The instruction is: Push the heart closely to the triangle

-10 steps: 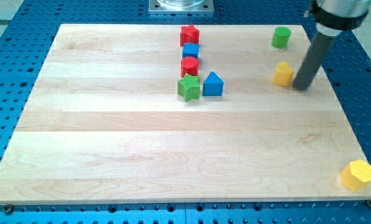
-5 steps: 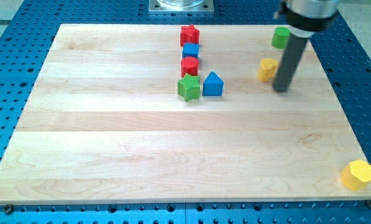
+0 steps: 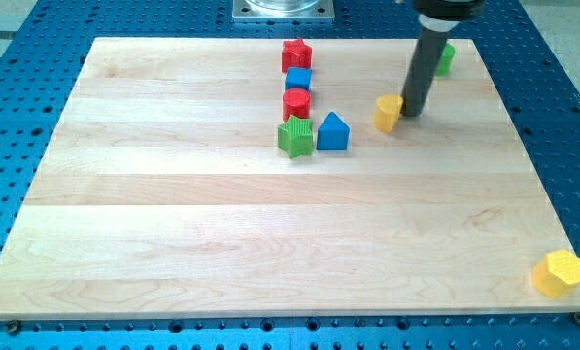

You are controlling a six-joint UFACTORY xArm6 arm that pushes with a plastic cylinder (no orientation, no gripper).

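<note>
A yellow heart block [image 3: 388, 113] lies on the wooden board right of the blue triangle block [image 3: 333, 131], with a small gap between them. My tip [image 3: 412, 114] sits at the heart's right side, touching or almost touching it. The dark rod rises from there toward the view's top and partly hides a green block [image 3: 447, 58].
A green star [image 3: 294, 137] touches the triangle's left side. Above them stand a red cylinder [image 3: 296, 102], a blue cube [image 3: 298, 79] and a red star [image 3: 295, 53] in a column. A yellow hexagon [image 3: 559, 272] lies on the board [image 3: 173, 224] at the bottom right.
My tip has moved left, pushing the yellow heart leftward toward the blue triangle. The other blocks have not moved.
</note>
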